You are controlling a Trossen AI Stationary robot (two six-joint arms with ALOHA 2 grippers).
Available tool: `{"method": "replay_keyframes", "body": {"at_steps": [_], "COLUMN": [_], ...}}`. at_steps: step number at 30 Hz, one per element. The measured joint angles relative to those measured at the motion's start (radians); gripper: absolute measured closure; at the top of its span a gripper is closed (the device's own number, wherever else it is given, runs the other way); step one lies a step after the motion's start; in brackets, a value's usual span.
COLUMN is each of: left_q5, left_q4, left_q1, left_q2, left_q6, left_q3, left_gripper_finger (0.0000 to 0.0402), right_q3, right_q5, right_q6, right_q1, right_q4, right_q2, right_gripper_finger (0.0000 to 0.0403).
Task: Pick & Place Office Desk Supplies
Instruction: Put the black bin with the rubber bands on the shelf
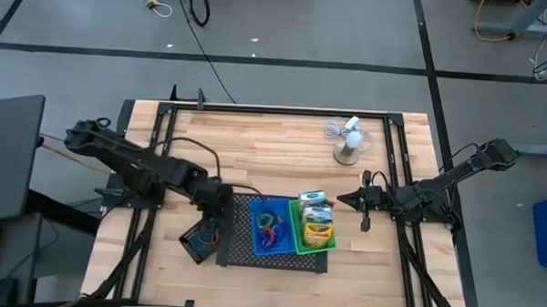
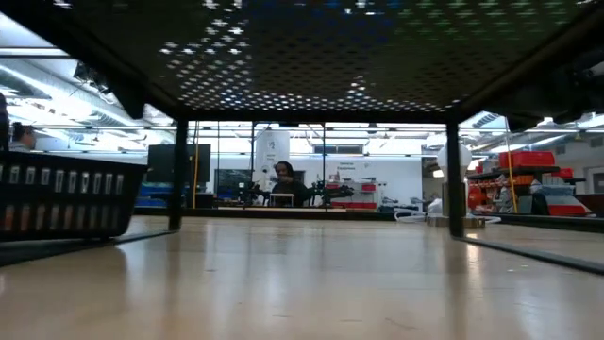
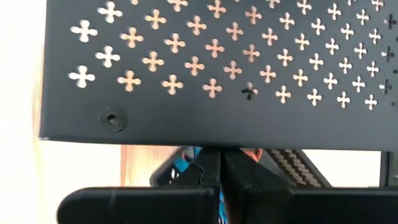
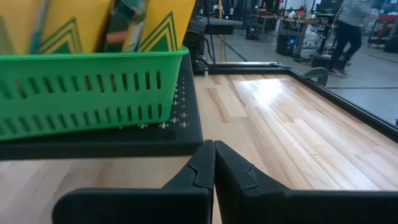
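Supplies: high view, green slotted plastic bin [image 1: 313, 230] with yellow crayon box [image 1: 317, 232] and blue bin [image 1: 271, 228] on the black mesh tray [image 1: 238, 248]; black bin [image 1: 200, 242] on the table at its left edge. Left hand [image 1: 219, 209] above it, clenched, empty. Left wrist: fingers [image 3: 208, 177] pressed together over the tray edge. Right wrist: right hand [image 4: 214, 163] clenched, empty, well above the wooden counter [image 4: 298, 137] right of the green bin. Risk: the left hand could tip the black bin.

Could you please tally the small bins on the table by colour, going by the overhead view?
Blue bin, on the black mesh tray: 1
Green bin, on the tray beside the blue one: 1
Black bin, on the table at the tray's left edge: 1
Total: 3
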Motion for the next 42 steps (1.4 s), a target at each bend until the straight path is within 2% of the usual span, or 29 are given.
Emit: {"method": "replay_keyframes", "body": {"at_steps": [9,20,26,35,39,42], "left_q5": [0.056,0.074,0.030,-0.079,-0.117,-0.104], "left_q4": [0.135,0.318,0.306,0.094,-0.028,-0.132], "left_q1": [0.076,0.140,0.149,0.110,0.048,-0.012], "left_q2": [0.058,0.107,0.093,-0.052,-0.100,-0.102], "left_q6": [0.106,0.240,0.248,0.093,-0.058,-0.216], "left_q3": [0.000,0.000,0.000,0.001,0.001,0.001], "left_gripper_finger": [0.0401,0.0401,0.0401,0.0400,0.0399,0.0398], "right_q3": [0.000,0.000,0.000,0.000,0.000,0.000], "right_q5": [-0.011,-0.035,-0.050,-0.052,-0.052,-0.052], "right_q6": [-0.016,-0.016,-0.015,-0.013,-0.013,-0.013], "right_q1": [0.000,0.000,0.000,0.000,0.000,0.000], "right_q4": [-0.001,0.003,0.005,0.003,0.001,0.001], "right_q2": [0.000,-0.001,-0.001,-0.001,-0.001,-0.001], "right_gripper_finger": [0.0396,0.0396,0.0396,0.0396,0.0396,0.0396]}}
